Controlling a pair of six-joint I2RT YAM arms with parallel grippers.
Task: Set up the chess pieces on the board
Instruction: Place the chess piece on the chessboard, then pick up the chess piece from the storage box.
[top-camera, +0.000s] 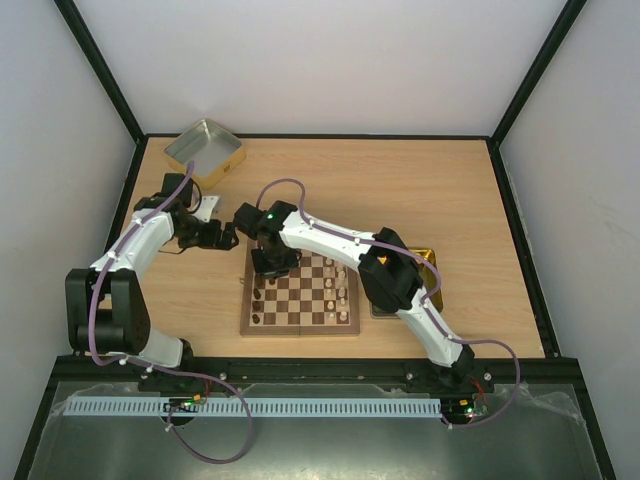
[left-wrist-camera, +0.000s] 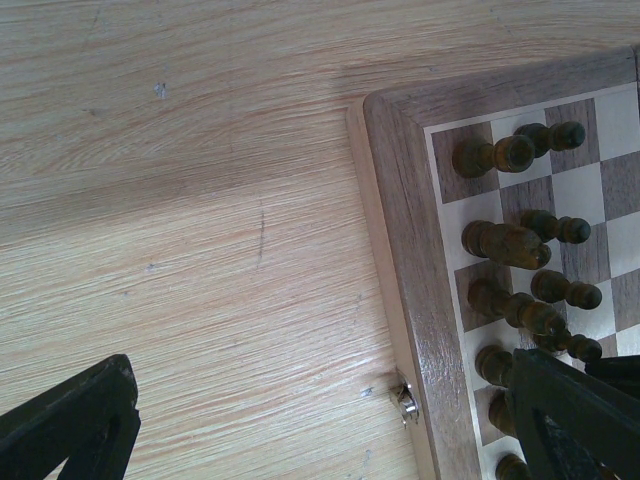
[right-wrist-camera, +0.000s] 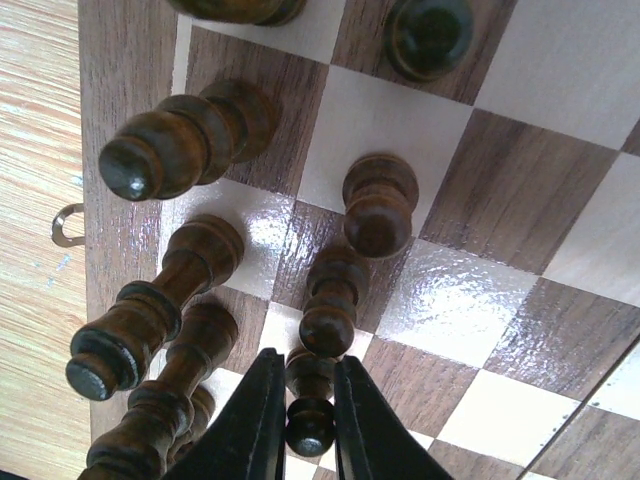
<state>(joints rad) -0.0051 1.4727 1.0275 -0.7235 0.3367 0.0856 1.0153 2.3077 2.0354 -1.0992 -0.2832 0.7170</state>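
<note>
Dark chess pieces (right-wrist-camera: 378, 205) stand upright on the checked board (right-wrist-camera: 450, 300).

This is looking like a robot lab: a white left arm (top-camera: 135, 248) and right arm (top-camera: 335, 238) are sitting bolted at the near edge of a wooden tabletop (top-camera: 420, 180). Plain white walls (top-camera: 330, 60) and black frame bars (top-camera: 102, 68) are boxing the tabletop in. Purple cables (top-camera: 283, 181) are running along the arms, and a white cable strip (top-camera: 300, 408) is lying across the front.

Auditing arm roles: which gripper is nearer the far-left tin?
Left. The left gripper is beside the board's far-left corner, toward the tin; the right gripper is over the board, farther.
</note>
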